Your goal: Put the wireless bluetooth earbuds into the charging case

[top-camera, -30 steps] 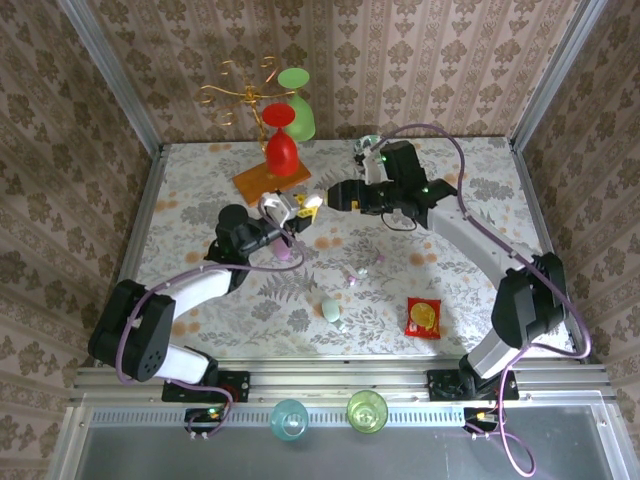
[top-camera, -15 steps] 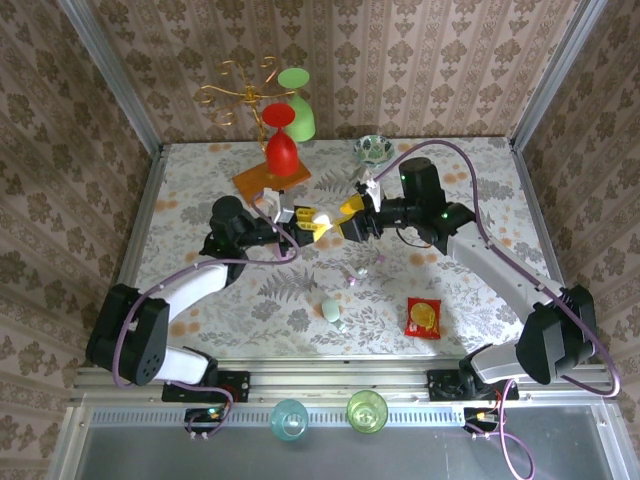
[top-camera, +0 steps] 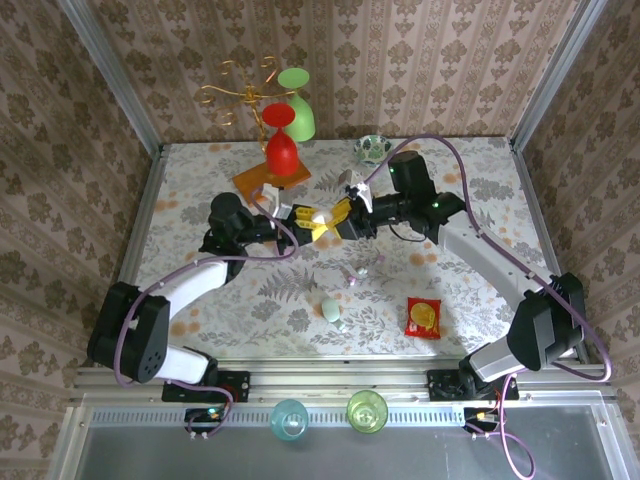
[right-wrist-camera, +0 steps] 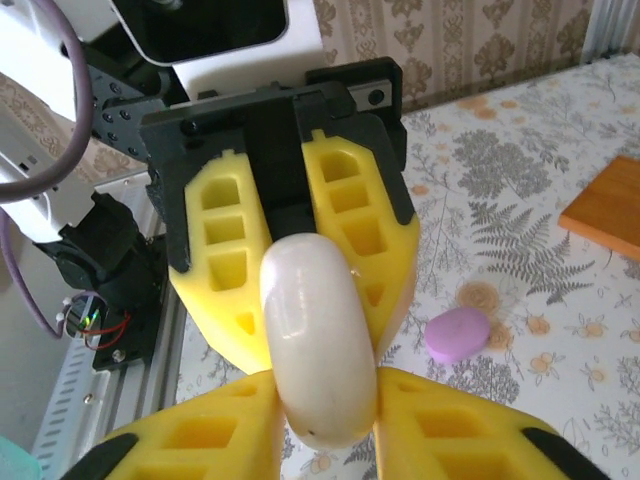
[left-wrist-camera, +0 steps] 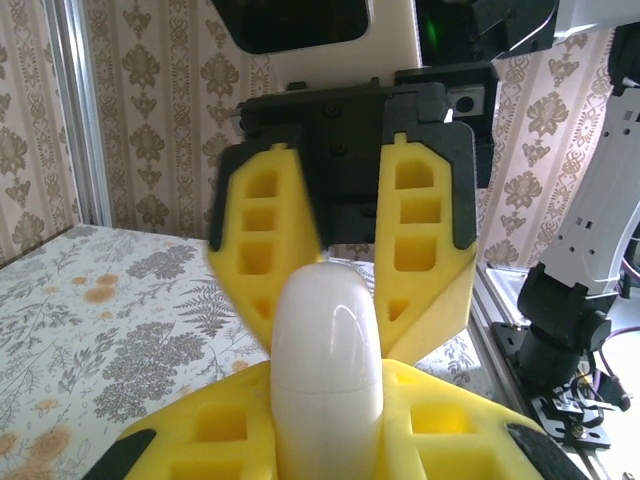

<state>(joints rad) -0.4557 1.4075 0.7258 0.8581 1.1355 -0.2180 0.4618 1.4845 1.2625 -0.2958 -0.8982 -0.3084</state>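
Now my left claw (left-wrist-camera: 328, 400) grips the white charging case and my right claw (right-wrist-camera: 325, 400) is closing on it, probably to open it.

Your left gripper (top-camera: 303, 217) and right gripper (top-camera: 340, 216) meet nose to nose over the middle of the table (top-camera: 190, 215). The left pinches the white case (top-camera: 320, 222) and the right is closing on it, so nothing can pass between them. Just behind them stand the orange board (top-camera: 262, 181) with the red glass (top-camera: 282, 150), and the little bowl (top-camera: 372, 149). Nearer to you lie the tiny buds (top-camera: 354, 274), a mint case (top-camera: 331, 310) and a red packet (top-camera: 423, 316). The left side and the far right corner are bare, so you can pass there.
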